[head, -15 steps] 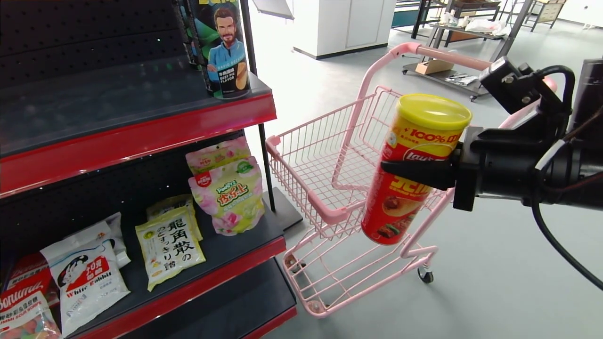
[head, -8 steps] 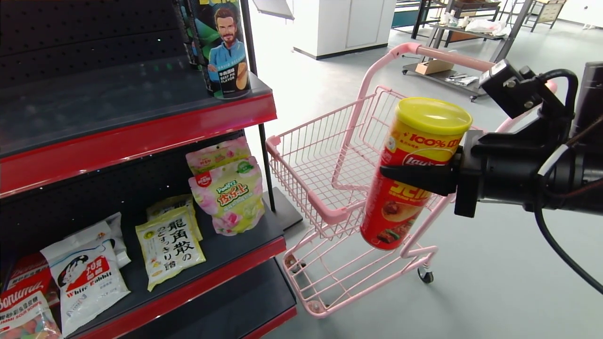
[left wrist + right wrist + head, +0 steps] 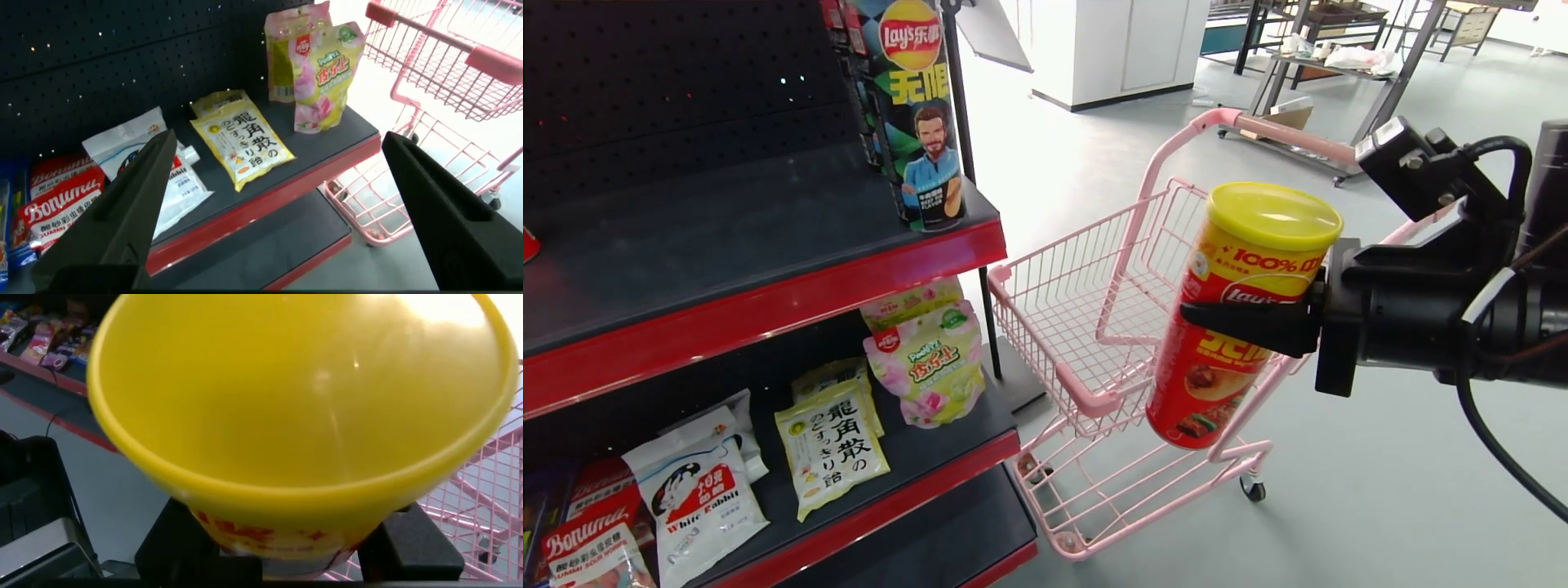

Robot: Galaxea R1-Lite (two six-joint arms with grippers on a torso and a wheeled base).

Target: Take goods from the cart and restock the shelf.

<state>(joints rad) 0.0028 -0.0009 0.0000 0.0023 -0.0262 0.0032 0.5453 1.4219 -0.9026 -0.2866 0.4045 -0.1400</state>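
Observation:
My right gripper (image 3: 1245, 309) is shut on a red chip can (image 3: 1225, 343) with a yellow lid, holding it nearly upright in the air over the near right side of the pink cart (image 3: 1078, 398). From the right wrist, the yellow lid (image 3: 302, 392) sits just above the fingers (image 3: 176, 547). The cart's basket looks empty. To the left stands the black and red shelf (image 3: 727, 237), with a dark chip can (image 3: 923, 122) at the right end of its upper board. My left gripper (image 3: 278, 212) is open before the lower board (image 3: 270, 204).
Snack bags lie on the lower board: pink-green pouches (image 3: 931, 359), a yellow bag (image 3: 833, 449), a white bag (image 3: 698, 498). Most of the upper board left of the dark can is bare. Grey floor lies right of the cart, with racks (image 3: 1307, 49) far behind.
The head camera has moved, so shelf and cart sit lower in the picture and more of the dark can shows. The red can stays gripped at about the same spot.

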